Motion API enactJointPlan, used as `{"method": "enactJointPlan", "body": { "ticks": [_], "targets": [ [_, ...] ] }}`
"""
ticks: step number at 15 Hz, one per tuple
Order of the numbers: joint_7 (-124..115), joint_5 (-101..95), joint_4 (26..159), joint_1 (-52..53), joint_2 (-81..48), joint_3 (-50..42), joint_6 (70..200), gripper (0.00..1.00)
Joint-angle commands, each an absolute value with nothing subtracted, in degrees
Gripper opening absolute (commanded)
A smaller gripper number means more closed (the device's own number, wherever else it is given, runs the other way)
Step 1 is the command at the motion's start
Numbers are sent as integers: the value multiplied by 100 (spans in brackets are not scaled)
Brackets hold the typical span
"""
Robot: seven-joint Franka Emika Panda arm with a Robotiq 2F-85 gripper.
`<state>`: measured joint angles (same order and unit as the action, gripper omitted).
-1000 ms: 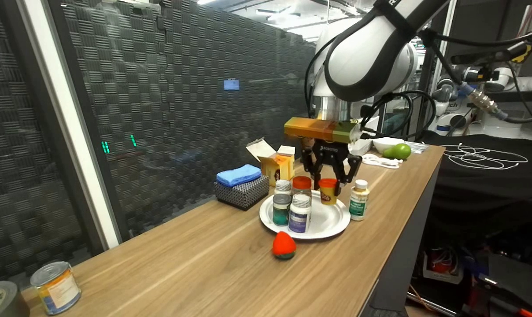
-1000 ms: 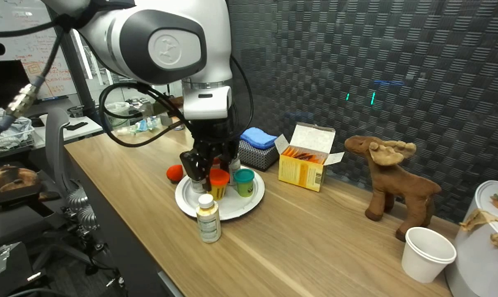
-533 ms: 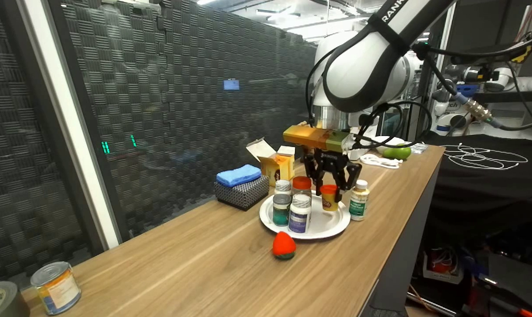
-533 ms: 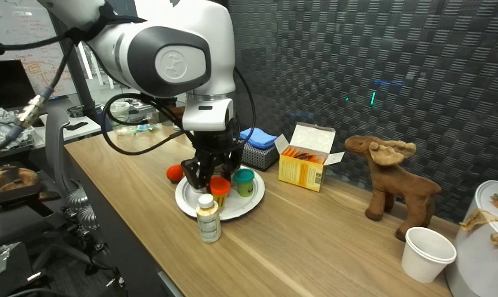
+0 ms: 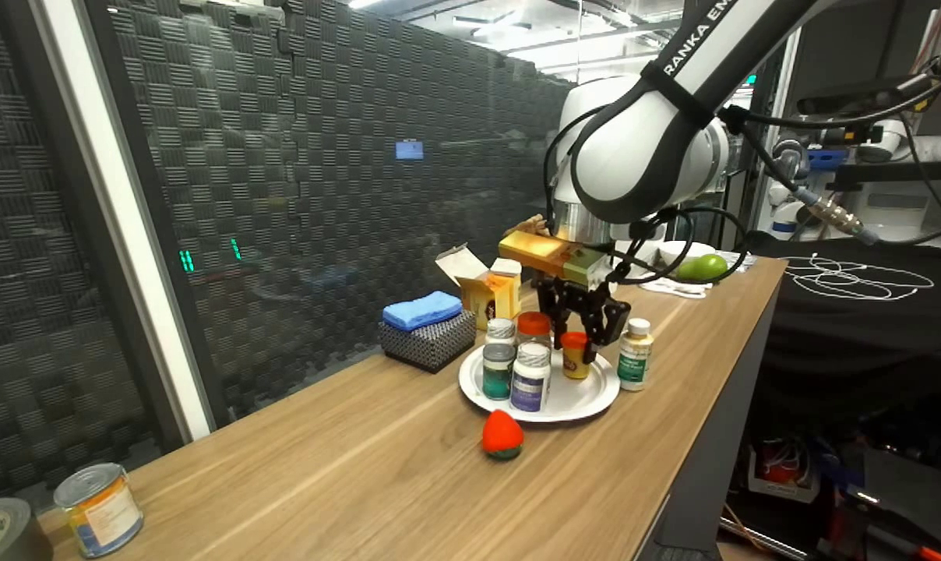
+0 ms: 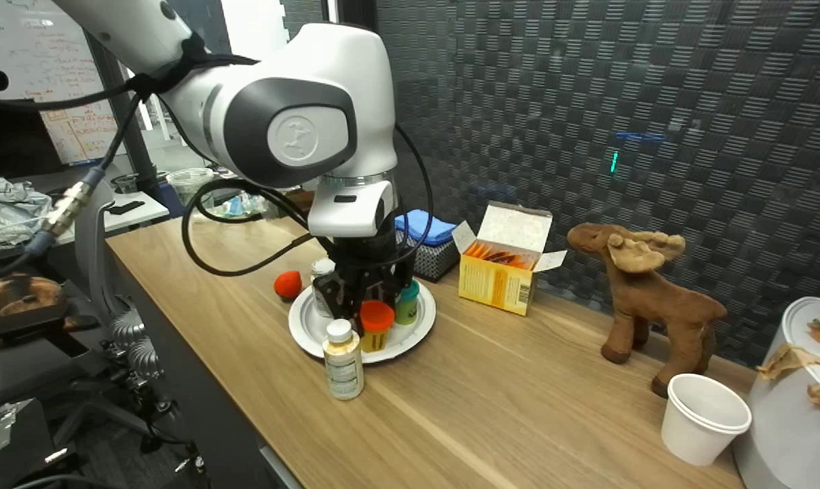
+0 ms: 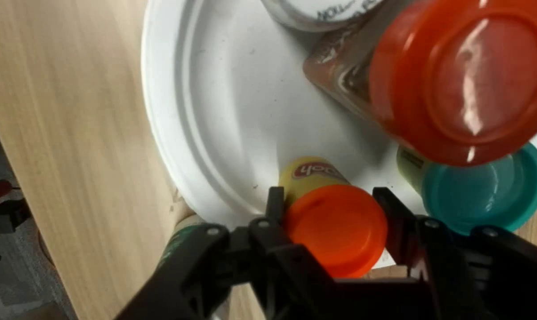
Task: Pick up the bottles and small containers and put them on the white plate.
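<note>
Clamping the small, round, orange-lidded yellow tub (image 7: 334, 224) in the black two-fingered claw (image 7: 328, 198), above or on the round white plate (image 7: 233, 102), cannot tell which. Having just beside the claw, on the plate, the round teal-lidded green tub (image 7: 484, 191); near the claw's opposite side, off the plate, the white-capped, green-labelled plastic bottle (image 5: 634, 360).

Hand (image 5: 573, 347) lower, orange-lidded tub (image 6: 377, 318) nearer white plate (image 5: 576, 397)

There's glare streaking the red lid (image 7: 486, 84) beside the gripper (image 7: 329, 202), soft shadows across the white plate (image 7: 255, 89) below, wrist view slightly blurry
</note>
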<state>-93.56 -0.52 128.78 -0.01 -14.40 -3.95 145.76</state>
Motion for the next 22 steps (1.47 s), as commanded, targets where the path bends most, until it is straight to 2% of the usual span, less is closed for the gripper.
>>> {"method": "enactJointPlan", "body": {
  "ticks": [1, 7, 8, 9, 10, 12, 17, 22],
  "targets": [
    [-9577, 45, 12752, 106, -1576, -500, 14817, 27],
    [-9537, -45, 12881, 143, -1425, -496, 15105, 27],
    [-9534, -130, 12920, 170, -1333, -523, 15108, 77],
    [-9562, -202, 12957, 197, -1261, -551, 15144, 78],
    [-9613, -318, 12996, 233, -1141, -600, 15118, 84],
    [-9725, -631, 13065, 323, -892, -707, 15045, 99],
    [-10117, -1662, 13242, 325, -148, -744, 14647, 100],
    [-9452, -1516, 13694, 133, 652, -409, 14459, 100]
  ]
}}
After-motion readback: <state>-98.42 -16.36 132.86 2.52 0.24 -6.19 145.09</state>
